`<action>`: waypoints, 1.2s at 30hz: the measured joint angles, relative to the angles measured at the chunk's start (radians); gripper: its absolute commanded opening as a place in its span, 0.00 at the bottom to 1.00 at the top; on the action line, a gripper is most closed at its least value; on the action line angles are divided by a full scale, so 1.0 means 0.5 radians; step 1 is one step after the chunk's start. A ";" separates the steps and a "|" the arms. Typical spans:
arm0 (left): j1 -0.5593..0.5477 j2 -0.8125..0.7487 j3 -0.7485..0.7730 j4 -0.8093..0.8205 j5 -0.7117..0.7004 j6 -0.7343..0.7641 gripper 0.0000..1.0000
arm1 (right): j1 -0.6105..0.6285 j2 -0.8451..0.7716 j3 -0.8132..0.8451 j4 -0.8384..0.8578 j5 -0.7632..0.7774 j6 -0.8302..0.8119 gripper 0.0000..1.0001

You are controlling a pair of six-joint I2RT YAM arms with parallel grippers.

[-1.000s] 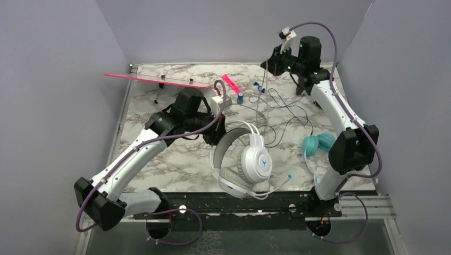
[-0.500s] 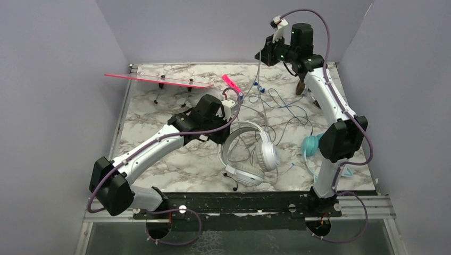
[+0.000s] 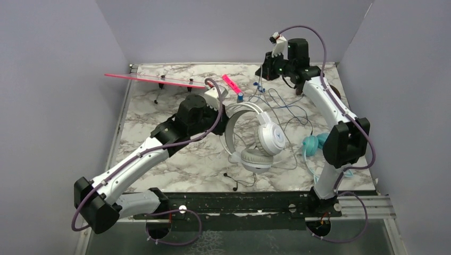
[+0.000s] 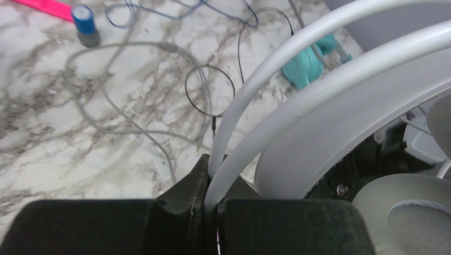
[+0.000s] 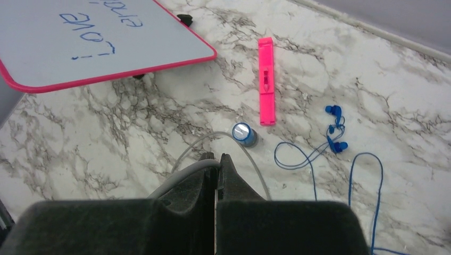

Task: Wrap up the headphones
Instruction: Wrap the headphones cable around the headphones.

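The left pincer [image 4: 211, 178] is clamped on the thin white bands of the white-grey headphones [image 3: 268, 139], holding them at mid-desk with the cups toward the near edge. Beyond these headphones, the right pincer [image 5: 218, 162] is raised over the desk [image 3: 159, 154], its jaws together on a grey cord [image 5: 186, 171]. The teal headphones [image 3: 314, 143] lie just right of the white-grey set. A blue-capped cylinder [image 5: 243, 133] and a pink bar [image 5: 266, 79] sit beyond it.
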 measured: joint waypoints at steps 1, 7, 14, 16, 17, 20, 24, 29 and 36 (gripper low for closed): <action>-0.001 -0.030 -0.008 0.020 -0.048 -0.011 0.00 | -0.008 -0.026 -0.031 0.000 0.024 0.018 0.00; 0.000 -0.267 0.076 -0.028 -0.608 -0.144 0.00 | -0.144 -0.211 -0.242 -0.008 0.119 0.163 0.00; 0.009 -0.316 0.358 -0.170 -0.974 -0.481 0.00 | -0.269 -0.260 -0.759 0.157 -0.023 0.323 0.00; 0.009 -0.315 0.446 -0.192 -1.044 -0.571 0.00 | -0.241 -0.260 -0.935 0.202 -0.120 0.385 0.00; 0.009 -0.314 0.484 -0.197 -1.073 -0.605 0.00 | -0.222 -0.260 -1.003 0.217 -0.159 0.404 0.01; 0.009 -0.278 0.652 -0.252 -1.138 -0.703 0.00 | -0.164 -0.260 -1.102 0.239 -0.259 0.431 0.12; 0.009 -0.208 0.838 -0.298 -1.215 -0.832 0.00 | -0.121 -0.322 -1.216 0.275 -0.317 0.442 0.48; 0.009 -0.143 0.965 -0.407 -1.361 -0.925 0.00 | -0.140 -0.617 -1.428 0.291 -0.246 0.463 0.73; 0.009 0.042 1.327 -0.623 -1.507 -0.920 0.00 | -0.174 -0.996 -1.624 0.581 -0.204 0.468 0.99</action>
